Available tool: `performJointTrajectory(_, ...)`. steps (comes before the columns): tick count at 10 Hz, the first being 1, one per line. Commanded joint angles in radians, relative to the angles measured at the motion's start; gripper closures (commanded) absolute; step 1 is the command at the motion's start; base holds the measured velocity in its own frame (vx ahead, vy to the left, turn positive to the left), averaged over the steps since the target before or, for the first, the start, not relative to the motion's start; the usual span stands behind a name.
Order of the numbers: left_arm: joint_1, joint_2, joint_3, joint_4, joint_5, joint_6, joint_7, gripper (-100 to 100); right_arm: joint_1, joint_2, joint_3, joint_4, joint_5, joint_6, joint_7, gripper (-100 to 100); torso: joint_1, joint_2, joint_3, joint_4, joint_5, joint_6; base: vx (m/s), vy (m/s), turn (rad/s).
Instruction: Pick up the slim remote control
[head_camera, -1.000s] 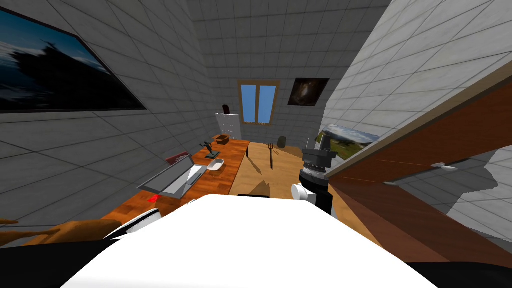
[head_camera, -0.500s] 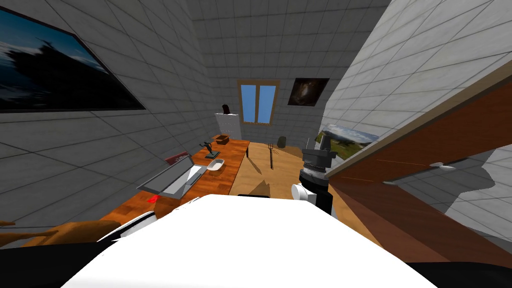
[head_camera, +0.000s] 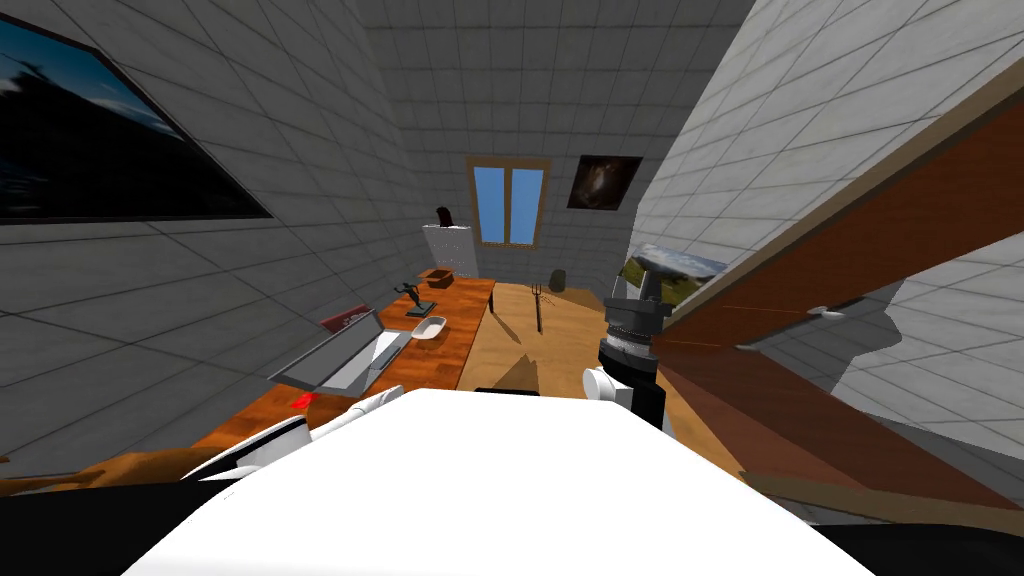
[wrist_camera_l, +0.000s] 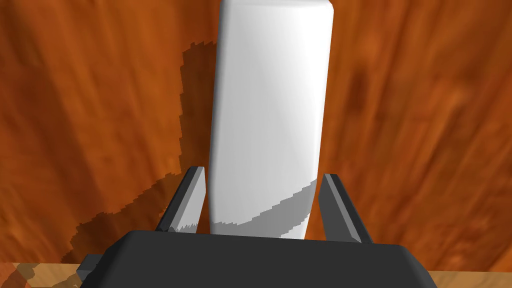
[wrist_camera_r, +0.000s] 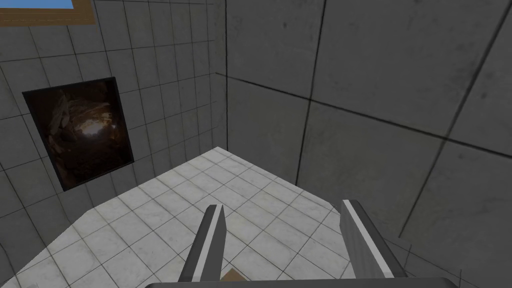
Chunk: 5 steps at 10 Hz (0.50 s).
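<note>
1. Left gripper (wrist_camera_l: 263, 172) sat low over the wooden table (wrist_camera_l: 425, 125), lined up lengthwise with the white slim remote (wrist_camera_l: 270, 100) so its narrow sides fell inside the grasp.
2. Clenched or merely straddling? Couldn't tell from there.
3. Right gripper (wrist_camera_r: 284, 202) hung aloft, fingers spread, out of the way; idle, by my reckoning.

Plain white remote (wrist_camera_l: 267, 115); reddish-brown wood-grain table (wrist_camera_l: 425, 125); grey square-tiled wall (head_camera: 300, 260); grey laptop (head_camera: 330, 362); white bowl (head_camera: 430, 328); blue window (head_camera: 493, 200)
</note>
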Motion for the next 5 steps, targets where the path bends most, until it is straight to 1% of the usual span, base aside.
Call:
performJointTrajectory(1, -0.035, 0.014, -0.017, -0.008, -0.001, -0.027, 0.050, 100, 0.000, 0.000, 0.000, 0.000, 0.000, 0.000, 0.000, 0, 0.000, 0.000, 0.000, 0.000, 0.000, 0.000, -0.142, 0.012, -0.240)
performJointTrajectory(2, -0.035, 0.014, -0.017, -0.008, -0.001, -0.027, 0.069, 100, 0.000, 0.000, 0.000, 0.000, 0.000, 0.000, 0.000, 0, -0.001, 0.003, 0.002, 0.001, 0.000, 0.001, -0.124, 0.014, -0.076)
performJointTrajectory(3, -0.050, 0.031, -0.030, -0.029, -0.006, -0.045, 0.118, 100, 0.000, 0.000, 0.000, 0.000, 0.000, 0.000, 0.000, 0, 0.000, 0.003, 0.002, 0.000, 0.000, -0.001, -0.114, 0.011, -0.100)
performJointTrajectory(4, -0.050, 0.031, -0.030, -0.029, -0.006, -0.045, 0.118, 100, 0.000, 0.000, 0.000, 0.000, 0.000, 0.000, 0.000, 0, 0.000, 0.003, 0.002, 0.000, 0.000, 0.000, -0.080, 0.011, -0.054)
performJointTrajectory(5, -0.065, 0.047, -0.044, -0.050, -0.012, -0.063, 0.160, 100, 0.000, 0.000, 0.000, 0.000, 0.000, 0.000, 0.000, 0, 0.000, 0.001, 0.001, 0.000, 0.000, -0.001, -0.089, 0.010, -0.112)
